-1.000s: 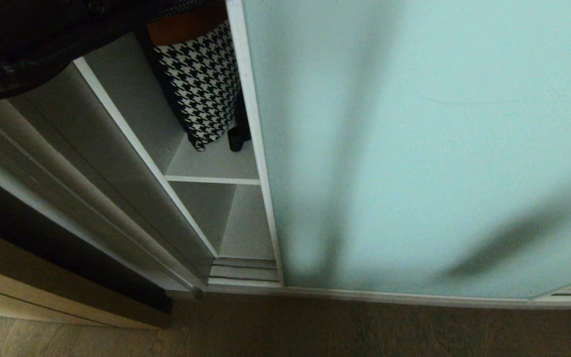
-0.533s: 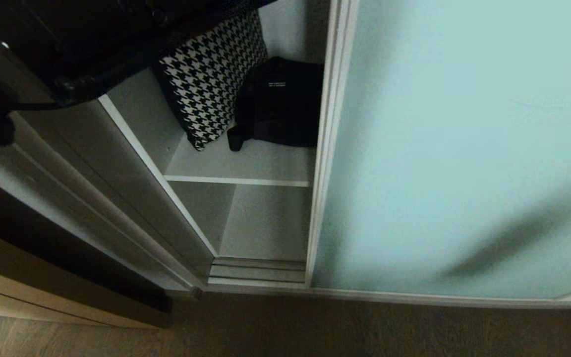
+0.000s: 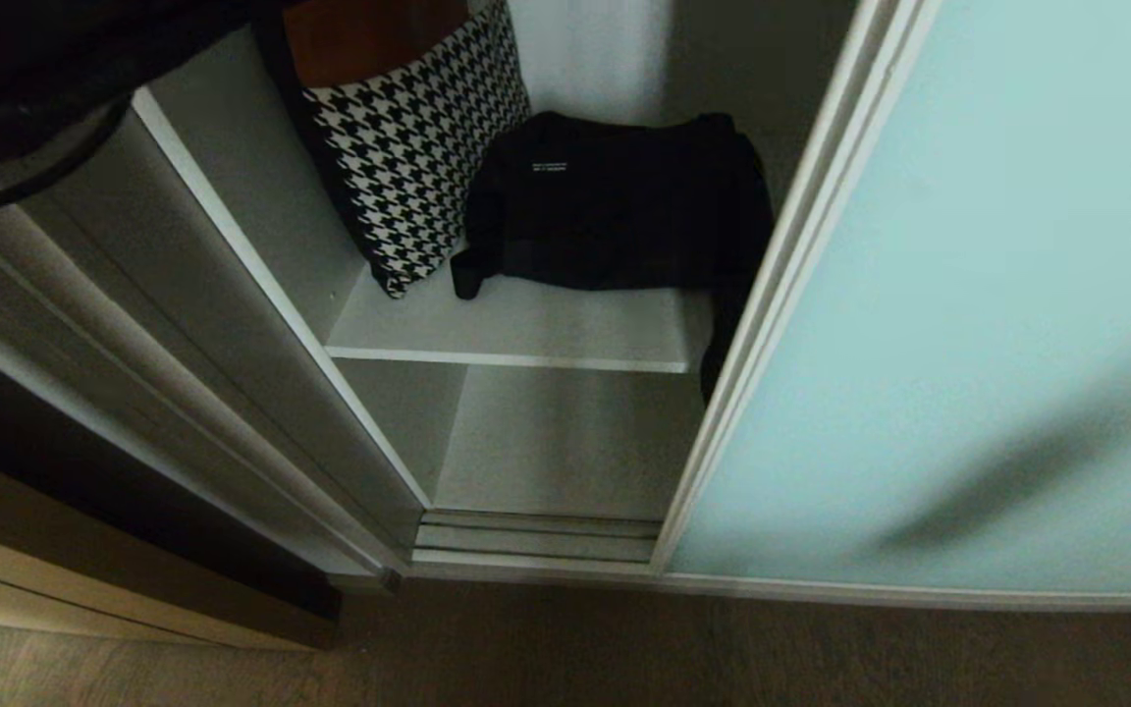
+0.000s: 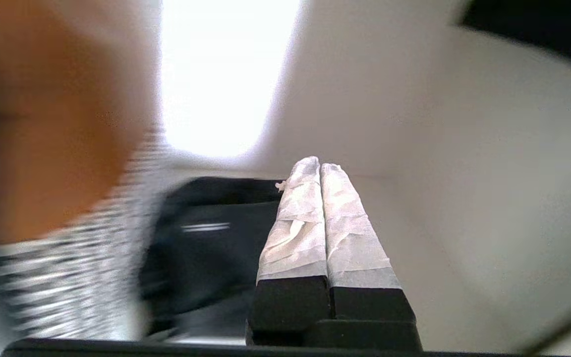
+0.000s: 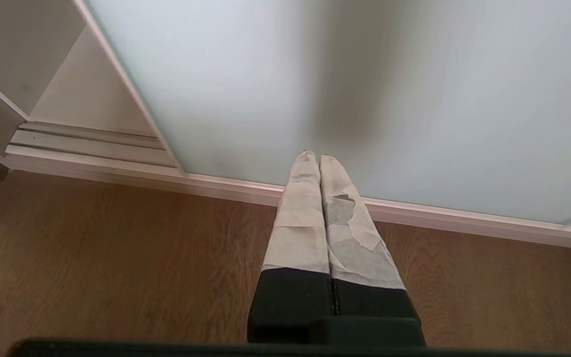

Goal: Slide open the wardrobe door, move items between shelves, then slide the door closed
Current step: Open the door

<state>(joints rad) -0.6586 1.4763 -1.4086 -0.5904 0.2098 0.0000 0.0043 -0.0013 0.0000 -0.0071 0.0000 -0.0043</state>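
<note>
You'll find the floppy black fabric bag [image 3: 615, 201] partly hidden behind the frosted pale blue-green glass door's silver frame [image 3: 781, 285]; the houndstooth black-and-white cushion [image 3: 413, 147] is cut off at the top edge, and smeared in the left wrist view.

Head camera looks steeply down into the wardrobe; the sliding wardrobe door [image 3: 968, 295] fills 3 o'clock. Left wrist camera sits close, facing the black bag [image 4: 206, 248], shared with the head view [image 3: 615, 201]. Right wrist camera faces the door's foot [image 5: 365, 74] and floor [image 5: 117, 258].

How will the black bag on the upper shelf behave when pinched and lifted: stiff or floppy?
Probably floppy: the black bag lies slumped against the back wall, with soft, rounded edges. A strap seems to hang over the shelf edge by the sliding door, so it may snag or trail. It looks like matte fabric, so probably not slippery.
</note>
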